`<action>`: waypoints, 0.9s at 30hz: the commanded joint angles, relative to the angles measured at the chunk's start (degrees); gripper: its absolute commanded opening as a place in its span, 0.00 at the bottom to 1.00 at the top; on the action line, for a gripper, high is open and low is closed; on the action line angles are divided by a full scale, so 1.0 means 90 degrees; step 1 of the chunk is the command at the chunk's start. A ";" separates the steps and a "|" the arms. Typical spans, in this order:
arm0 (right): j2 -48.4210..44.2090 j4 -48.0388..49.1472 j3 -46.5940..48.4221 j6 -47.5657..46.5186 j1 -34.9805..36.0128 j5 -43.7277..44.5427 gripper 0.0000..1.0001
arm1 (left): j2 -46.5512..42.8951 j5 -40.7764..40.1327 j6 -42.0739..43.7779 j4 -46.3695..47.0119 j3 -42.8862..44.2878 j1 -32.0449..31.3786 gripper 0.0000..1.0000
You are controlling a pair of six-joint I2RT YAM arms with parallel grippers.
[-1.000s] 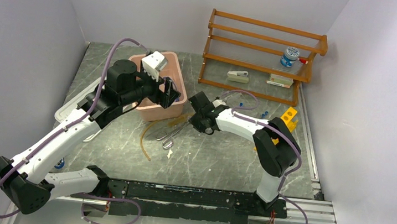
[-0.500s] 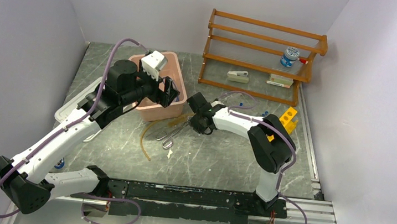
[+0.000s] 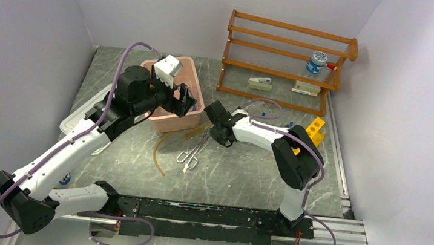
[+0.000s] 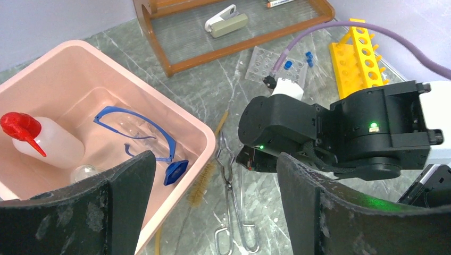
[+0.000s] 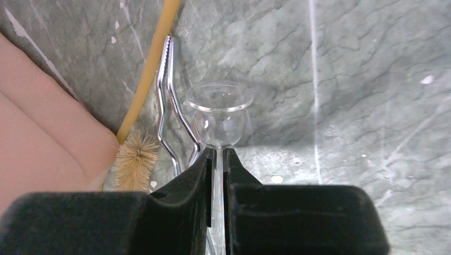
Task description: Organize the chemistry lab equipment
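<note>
- Chemistry lab equipment: goggles [image 4: 141,130] and wash bottle [image 4: 45,141] lie in pink bin [image 4: 159,98]; left gripper [image 4: 214,164] wide open, empty.
- Tongs [image 4: 229,180] on table [image 4: 276,234], 5 o'clock of bin.
- Small glass [image 5: 219,111], tongs at its 9 o'clock: likely light, fragile, slick; right gripper [image 5: 216,159] pinched on thin stem, so squeeze gently.

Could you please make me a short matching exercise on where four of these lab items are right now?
Items: 1 goggles; 2 tongs; 3 small glass; 4 yellow rack.
Places: A pinched in the right gripper; B on the table by the wooden shelf; C inside the pink tub; D on the table beside the tub.
Pairs: 1-C, 2-D, 3-A, 4-B.
</note>
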 commanded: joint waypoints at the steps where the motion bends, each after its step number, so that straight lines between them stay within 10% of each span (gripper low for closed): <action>1: -0.0577 -0.0378 -0.0128 -0.0206 0.0019 0.0819 0.04 | 0.0008 0.0123 -0.0249 0.0279 -0.0135 -0.0041 0.88; 15: -0.2435 0.0311 -0.0652 -0.2530 0.0017 0.2459 0.02 | 0.0363 0.1036 -0.1189 0.0715 -0.0274 -0.0036 0.92; 27: -0.4122 0.2452 -0.0900 -0.4510 -0.0495 -0.0385 0.02 | 0.1471 0.2617 -0.2638 0.1619 -0.0119 -0.0041 0.86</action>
